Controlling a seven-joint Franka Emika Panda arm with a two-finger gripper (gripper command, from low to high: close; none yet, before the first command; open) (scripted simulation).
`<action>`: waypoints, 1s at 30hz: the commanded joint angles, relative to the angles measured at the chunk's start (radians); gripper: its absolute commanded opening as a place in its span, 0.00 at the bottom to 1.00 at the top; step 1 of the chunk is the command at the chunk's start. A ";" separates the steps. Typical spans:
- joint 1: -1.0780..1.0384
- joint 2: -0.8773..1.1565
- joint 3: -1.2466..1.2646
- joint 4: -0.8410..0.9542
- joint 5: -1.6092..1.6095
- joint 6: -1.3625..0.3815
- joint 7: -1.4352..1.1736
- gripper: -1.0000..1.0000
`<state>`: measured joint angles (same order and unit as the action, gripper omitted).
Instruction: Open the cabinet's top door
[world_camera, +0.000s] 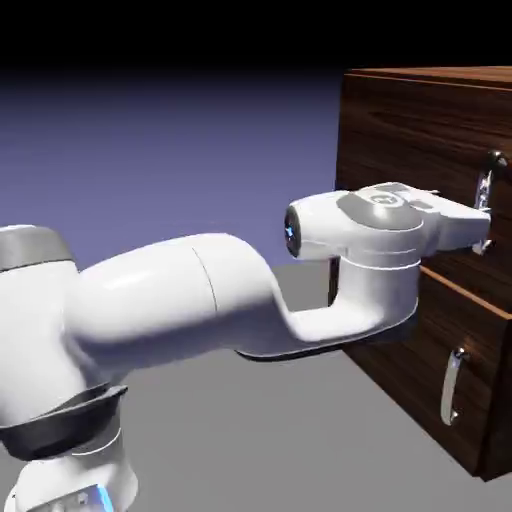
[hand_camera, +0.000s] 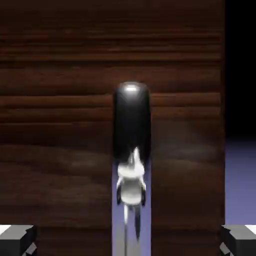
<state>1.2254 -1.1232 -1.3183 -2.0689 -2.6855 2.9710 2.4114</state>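
So from where I'm standing, the gripper (world_camera: 478, 222) is level and pointed straight at the cabinet (world_camera: 400, 110), right up at the top door (world_camera: 420, 150). The silver handle (world_camera: 486, 200) on that upper panel runs vertically, and the hand's front end sits right at it, around the lower part of the bar. From the side I honestly can't tell if anything is touching yet.

The hand view settles the important bit: the handle (hand_camera: 131, 150) sits dead center, running up and down the picture, and the two grey fingertips (hand_camera: 17, 239) are way out at the bottom corners, one on each side of it. So the jaws are spread wide, nothing held, with the bar lined up in the gap between them.

My guess is the next thing is just closing across the bar, since the fingers straddle its long axis. The lower door's handle (world_camera: 453, 385) is well below and out of the way.
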 joint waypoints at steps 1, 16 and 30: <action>0.036 0.003 -0.016 0.031 0.000 -0.002 -0.003 0.50; -0.192 0.006 0.143 -0.248 0.040 -0.255 0.050 0.00; -0.635 -0.120 0.584 -0.735 0.355 -0.622 0.044 0.00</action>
<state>0.5906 -1.2435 -0.7344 -2.8040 -2.3309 2.3503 2.4558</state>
